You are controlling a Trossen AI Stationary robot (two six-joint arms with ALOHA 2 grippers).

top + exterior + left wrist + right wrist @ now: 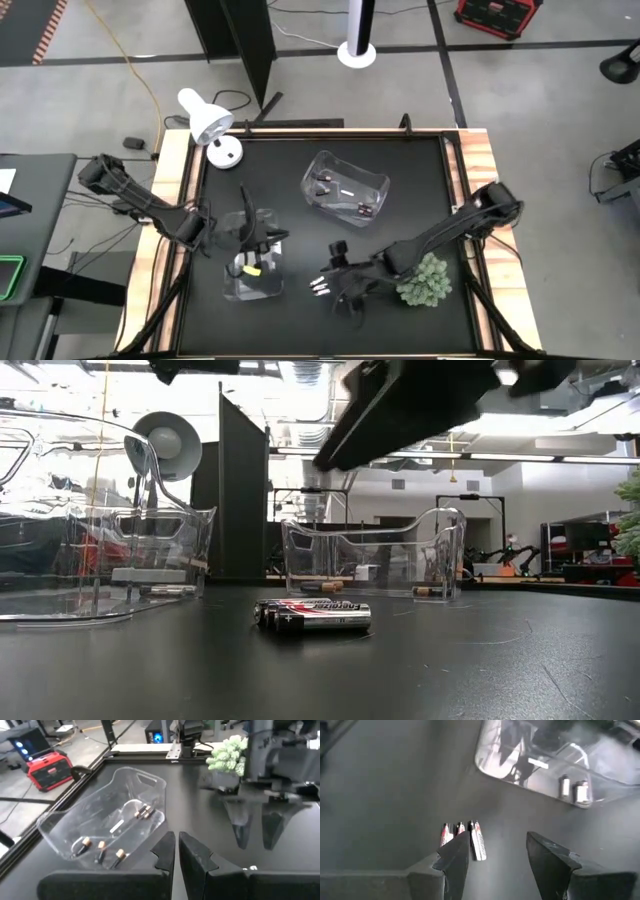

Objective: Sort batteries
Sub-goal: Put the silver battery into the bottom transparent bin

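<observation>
Batteries: small silver-white cylinders with red-black print [312, 616], three counted, lying touching side by side on the black table top [420, 180] at lower centre of the high view. Judged light, rigid, smooth and prone to rolling; best pinched across the barrel at mid-length, one at a time. The right gripper [497, 851] hangs over them with jaws spread. The left gripper [176, 851] is seen with jaws pressed together, nothing between them. Two clear plastic bins are counted: upper-centre bin [345, 187] holds about five copper-ended cells, lower-left bin [252, 270] contents unclear.
</observation>
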